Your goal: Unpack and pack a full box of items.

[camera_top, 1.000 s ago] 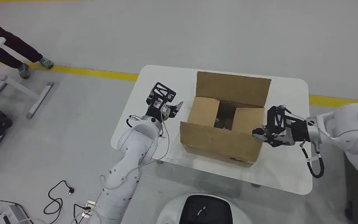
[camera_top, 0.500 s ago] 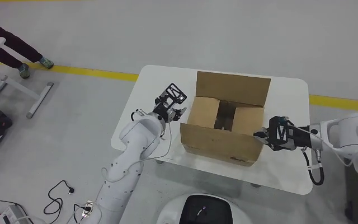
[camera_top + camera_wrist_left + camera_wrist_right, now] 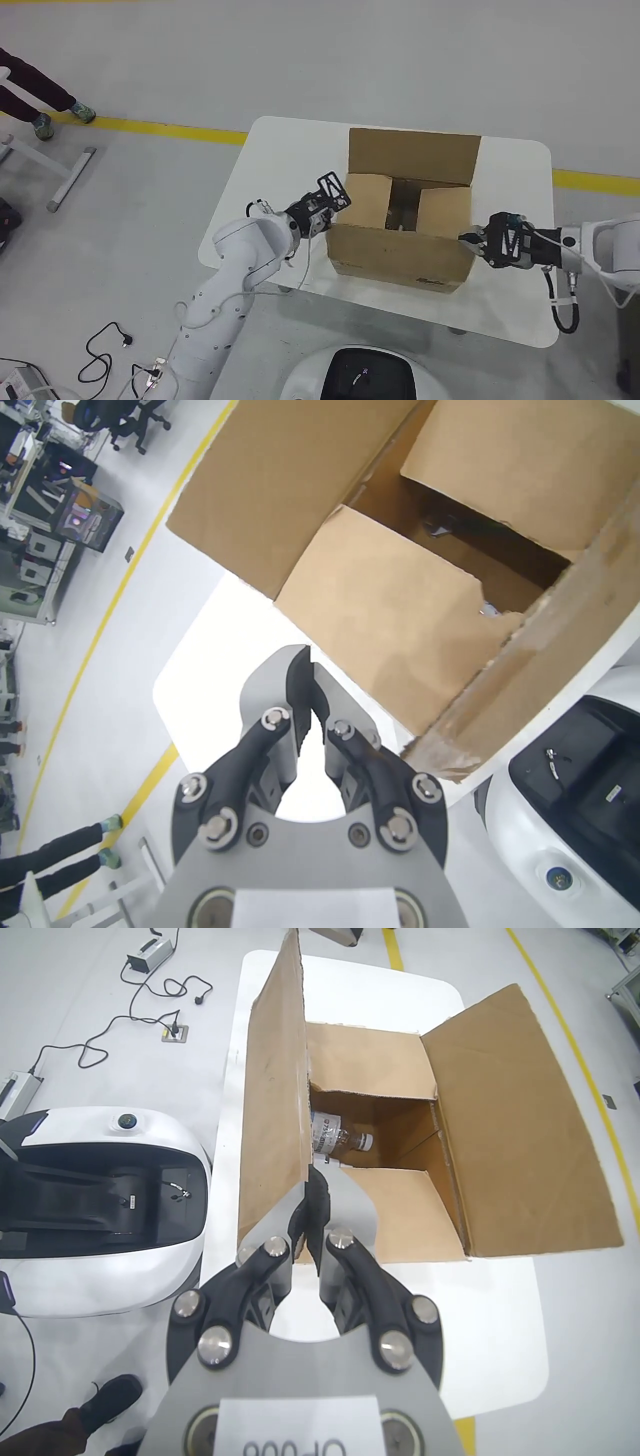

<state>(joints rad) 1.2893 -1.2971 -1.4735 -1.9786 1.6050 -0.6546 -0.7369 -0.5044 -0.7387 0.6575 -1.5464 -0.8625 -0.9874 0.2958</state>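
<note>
now the open brown cardboard box (image 3: 395,255) sits on the white rounded table (image 3: 290,150), a clear plastic bottle (image 3: 345,1138) lying inside. left gripper (image 3: 306,660) is pressed together beside its side flap; right gripper (image 3: 314,1188) is pressed together at the front flap's end.

A white, round-cornered table (image 3: 290,160) carries one thing — an open cardboard box (image 3: 395,258), flaps raised.

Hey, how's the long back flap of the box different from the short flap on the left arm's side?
The back flap stands opened outward from the box; the short flap is folded in over the opening. The back flap is wider than the short flap. Both are plain brown cardboard.
</note>
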